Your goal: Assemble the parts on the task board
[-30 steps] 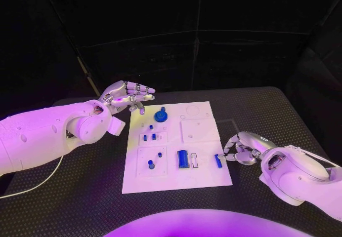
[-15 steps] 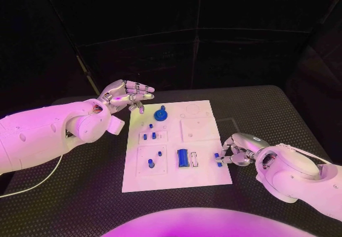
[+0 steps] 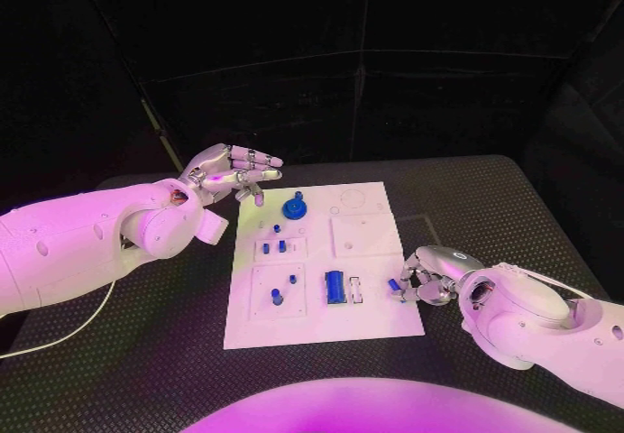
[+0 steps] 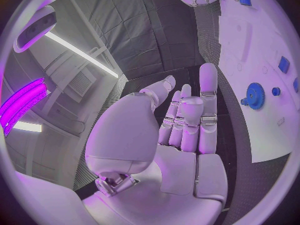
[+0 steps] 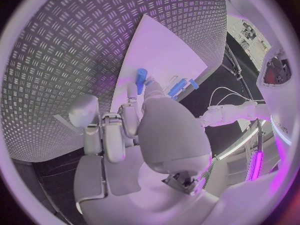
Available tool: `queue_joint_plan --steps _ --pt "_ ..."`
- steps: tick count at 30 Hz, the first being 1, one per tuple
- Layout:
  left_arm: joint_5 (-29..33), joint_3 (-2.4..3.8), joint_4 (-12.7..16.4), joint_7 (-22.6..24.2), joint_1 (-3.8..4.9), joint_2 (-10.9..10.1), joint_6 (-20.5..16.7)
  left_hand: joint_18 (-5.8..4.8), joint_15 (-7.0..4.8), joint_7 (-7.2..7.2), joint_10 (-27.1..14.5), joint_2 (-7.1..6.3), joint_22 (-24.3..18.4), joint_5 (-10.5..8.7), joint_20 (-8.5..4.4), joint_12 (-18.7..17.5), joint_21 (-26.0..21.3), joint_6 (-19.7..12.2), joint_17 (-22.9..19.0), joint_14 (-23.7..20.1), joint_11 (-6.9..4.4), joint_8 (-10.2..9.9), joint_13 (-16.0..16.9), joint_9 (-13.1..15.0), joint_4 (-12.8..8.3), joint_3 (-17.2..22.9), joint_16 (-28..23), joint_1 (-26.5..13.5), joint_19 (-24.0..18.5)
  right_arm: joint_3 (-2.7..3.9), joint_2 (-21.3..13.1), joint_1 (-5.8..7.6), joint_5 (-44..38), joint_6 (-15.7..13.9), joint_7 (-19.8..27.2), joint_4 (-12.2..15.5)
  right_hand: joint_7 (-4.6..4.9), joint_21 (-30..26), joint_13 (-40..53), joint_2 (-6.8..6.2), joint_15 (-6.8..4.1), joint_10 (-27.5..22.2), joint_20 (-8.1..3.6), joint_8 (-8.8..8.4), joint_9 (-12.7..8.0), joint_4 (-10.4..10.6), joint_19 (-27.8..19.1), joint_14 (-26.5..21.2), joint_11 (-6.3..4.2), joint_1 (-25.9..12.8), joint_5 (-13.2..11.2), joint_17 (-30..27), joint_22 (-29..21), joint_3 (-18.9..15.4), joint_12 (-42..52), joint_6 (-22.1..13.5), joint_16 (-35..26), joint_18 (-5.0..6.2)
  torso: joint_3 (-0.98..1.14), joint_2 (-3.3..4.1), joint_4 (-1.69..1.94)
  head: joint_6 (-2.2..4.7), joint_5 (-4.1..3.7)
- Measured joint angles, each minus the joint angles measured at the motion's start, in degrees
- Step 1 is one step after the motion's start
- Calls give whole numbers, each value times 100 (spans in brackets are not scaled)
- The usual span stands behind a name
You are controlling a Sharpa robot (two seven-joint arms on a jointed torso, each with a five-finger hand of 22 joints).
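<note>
A: Looking down from the head camera, what's laid out on the task board (image 3: 371, 329)?

B: A round blue gear (image 3: 294, 211) at its far end, and in the middle a tall blue block (image 3: 333, 288). Small blue pegs sit between them; I count about five, though they're too small to be sure.

A: And the right hand (image 3: 429, 275)?

B: It's at the board's right edge, fingers curled in round a small blue part (image 3: 394, 285). The right wrist camera shows this more closely: a blue part (image 5: 141, 78) stands tipped up between the fingertips (image 5: 132, 91). I cannot tell whether they pinch it or only touch it.

A: The left hand (image 3: 232, 173)?

B: Raised beyond the board's far left corner, fingers loosely spread, holding nothing. Its wrist camera shows one finger bent in and the others nearly straight, with the gear (image 4: 254, 95) beyond them.
</note>
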Motion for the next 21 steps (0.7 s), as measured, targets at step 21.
queue_joint_plan --steps 21 --pt "0 -1 3 -8 0 -6 10 0 0 0 0 0 0 0 0 24 0 0 -7 0 0 23 0 5 0 0 0 0 0 31 229 17 -723 290 -8 -67 7 0 336 -153 -21 -40 -21 -190 -94 -371 21 22 -41 422 -297 -1 34 655 -88 84 0 0 0 -7 3 -19 10"
